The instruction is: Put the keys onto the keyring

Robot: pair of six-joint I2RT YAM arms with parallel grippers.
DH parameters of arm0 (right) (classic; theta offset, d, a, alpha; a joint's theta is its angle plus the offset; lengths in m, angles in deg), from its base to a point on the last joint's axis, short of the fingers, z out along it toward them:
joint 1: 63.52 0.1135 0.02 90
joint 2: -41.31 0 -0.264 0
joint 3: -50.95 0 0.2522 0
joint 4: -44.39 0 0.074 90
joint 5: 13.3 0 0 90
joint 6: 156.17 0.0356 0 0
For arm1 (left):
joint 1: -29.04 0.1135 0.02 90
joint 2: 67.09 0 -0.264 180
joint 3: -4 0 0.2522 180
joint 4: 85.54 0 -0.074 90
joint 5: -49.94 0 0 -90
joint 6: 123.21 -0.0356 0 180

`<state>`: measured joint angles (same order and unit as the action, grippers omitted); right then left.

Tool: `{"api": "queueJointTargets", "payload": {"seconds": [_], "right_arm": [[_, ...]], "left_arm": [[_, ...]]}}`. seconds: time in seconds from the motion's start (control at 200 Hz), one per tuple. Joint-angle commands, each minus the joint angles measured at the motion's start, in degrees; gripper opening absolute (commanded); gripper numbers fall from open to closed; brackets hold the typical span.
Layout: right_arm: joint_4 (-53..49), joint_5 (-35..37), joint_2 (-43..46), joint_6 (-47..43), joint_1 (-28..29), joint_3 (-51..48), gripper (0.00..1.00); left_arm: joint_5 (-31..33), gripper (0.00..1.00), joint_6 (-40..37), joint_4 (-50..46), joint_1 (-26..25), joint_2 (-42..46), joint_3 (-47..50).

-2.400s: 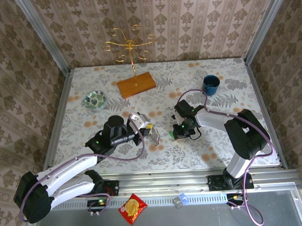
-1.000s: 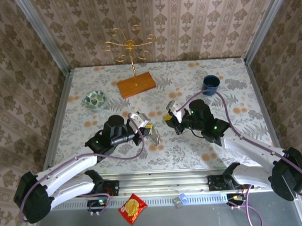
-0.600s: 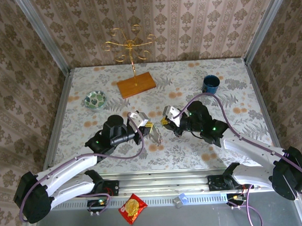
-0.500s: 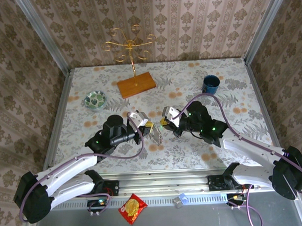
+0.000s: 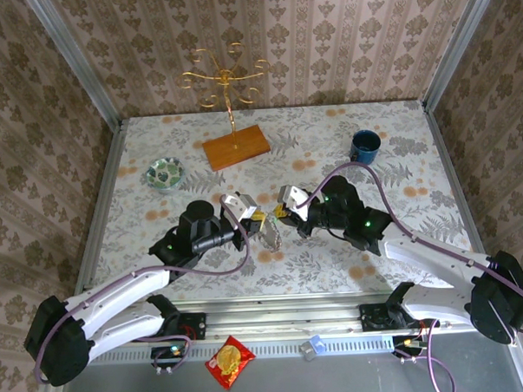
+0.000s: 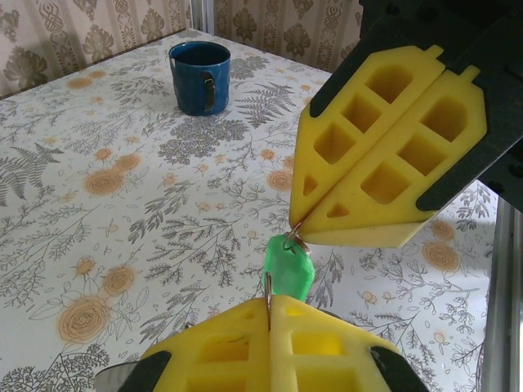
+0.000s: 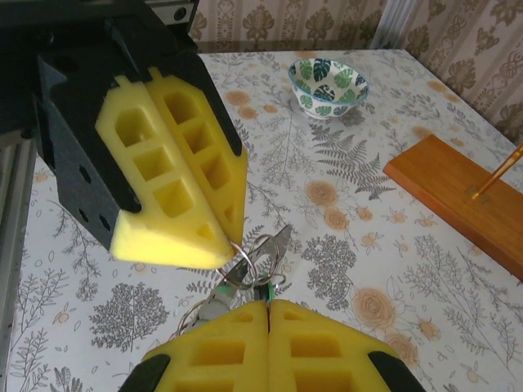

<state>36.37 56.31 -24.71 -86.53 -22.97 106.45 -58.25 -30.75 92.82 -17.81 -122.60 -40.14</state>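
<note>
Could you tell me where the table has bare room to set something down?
Crowded: mid-table, where the left gripper and right gripper meet, shut, on the keys and keyring. Free: the stretch between the wooden stand base and the blue cup; the right side beyond the cup; the near strip in front of the grippers.

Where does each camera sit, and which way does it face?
Top: above and behind the arms, looking down on the table; both arms show, left pincer and right pincer nearly tip to tip.
Left wrist: on the left arm, facing the blue cup; own fingers at bottom.
Right wrist: on the right arm, facing the bowl; own fingers at bottom.
Shared: each wrist view shows the other pincer, the green key between them.
</note>
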Motion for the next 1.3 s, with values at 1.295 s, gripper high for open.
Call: {"api": "queueJointTargets", "payload": {"seconds": [1.295], "right_arm": [[5.13,3.46,-1.91,1.38,1.89,-0.71,0.0]], "left_arm": [[-0.02,0.0,2.02,4.05,-0.15,0.21,1.54]]}}
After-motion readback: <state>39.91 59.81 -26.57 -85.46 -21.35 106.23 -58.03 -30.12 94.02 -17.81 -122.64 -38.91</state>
